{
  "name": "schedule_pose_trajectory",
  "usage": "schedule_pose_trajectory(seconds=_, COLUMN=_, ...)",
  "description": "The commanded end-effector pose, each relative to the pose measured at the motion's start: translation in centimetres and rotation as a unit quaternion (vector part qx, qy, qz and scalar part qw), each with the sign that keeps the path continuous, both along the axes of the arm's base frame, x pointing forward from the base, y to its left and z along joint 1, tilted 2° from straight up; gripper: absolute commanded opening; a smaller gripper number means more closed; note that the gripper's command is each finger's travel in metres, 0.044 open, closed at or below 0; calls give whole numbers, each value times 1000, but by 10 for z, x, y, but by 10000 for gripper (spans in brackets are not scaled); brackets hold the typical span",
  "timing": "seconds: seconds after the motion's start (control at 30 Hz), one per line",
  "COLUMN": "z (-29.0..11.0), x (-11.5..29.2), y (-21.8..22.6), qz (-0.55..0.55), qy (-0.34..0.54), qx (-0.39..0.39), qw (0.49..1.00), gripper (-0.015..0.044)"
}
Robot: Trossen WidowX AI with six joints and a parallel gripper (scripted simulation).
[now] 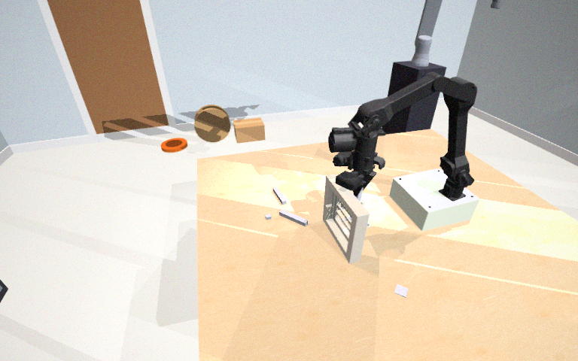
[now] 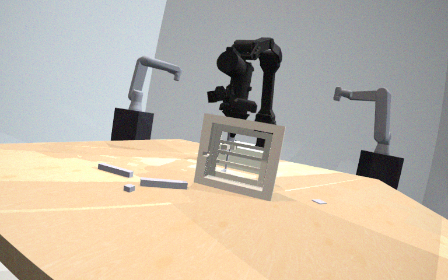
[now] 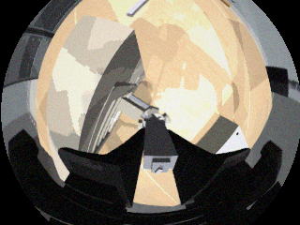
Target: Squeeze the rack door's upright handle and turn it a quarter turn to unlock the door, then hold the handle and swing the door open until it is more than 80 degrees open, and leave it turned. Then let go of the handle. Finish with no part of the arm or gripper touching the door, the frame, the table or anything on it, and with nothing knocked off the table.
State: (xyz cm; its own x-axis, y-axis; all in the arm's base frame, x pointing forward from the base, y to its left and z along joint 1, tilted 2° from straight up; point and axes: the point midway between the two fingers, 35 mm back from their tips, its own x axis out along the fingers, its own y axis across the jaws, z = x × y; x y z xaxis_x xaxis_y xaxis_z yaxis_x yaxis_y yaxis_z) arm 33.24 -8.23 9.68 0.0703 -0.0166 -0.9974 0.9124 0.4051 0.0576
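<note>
The rack's beige frame (image 1: 358, 238) (image 2: 276, 158) (image 3: 94, 52) stands upright on the table. Its barred door (image 2: 268, 150) looks closed or nearly closed in the frame; a small gap cannot be told. My gripper (image 1: 361, 185) (image 2: 232, 134) (image 3: 156, 131) is on the robot's side of the rack, pointing down, shut on the upright grey handle (image 2: 226, 158) (image 3: 160, 161). In the wrist view the frame runs obliquely across the left, so the gripper stands turned relative to it. A grey link (image 3: 137, 102) shows between handle and door. The fingertips are partly hidden in the top and exterior views.
Two grey bars (image 1: 293, 217) (image 1: 278, 195) (image 2: 163, 183) (image 2: 115, 170) and a small cube (image 1: 268, 216) (image 2: 129, 188) lie beside the rack's latch side. A flat tile (image 1: 400, 290) (image 2: 319, 201) lies off the other side. The arm's white base box (image 1: 415, 191) stands behind the gripper.
</note>
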Motion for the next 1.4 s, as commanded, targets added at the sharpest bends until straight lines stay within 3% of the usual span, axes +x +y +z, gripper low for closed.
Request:
schedule_pose_trajectory(seconds=0.0, z=-1, x=0, y=0, qz=-142, qy=-1, qx=12, qw=990, gripper=17)
schedule_pose_trajectory(seconds=0.4, z=-2, x=0, y=0, qz=-409, qy=-5, qx=30, qw=912, gripper=17)
schedule_pose_trajectory(seconds=0.87, z=-2, x=0, y=0, qz=-412, qy=-5, qx=30, qw=911, gripper=17)
schedule_pose_trajectory(seconds=1.2, z=-2, x=0, y=0, qz=-412, qy=-5, qx=30, qw=911, gripper=280)
schedule_pose_trajectory(seconds=1.37, z=-2, x=0, y=0, qz=-356, qy=-4, qx=26, qw=934, gripper=289)
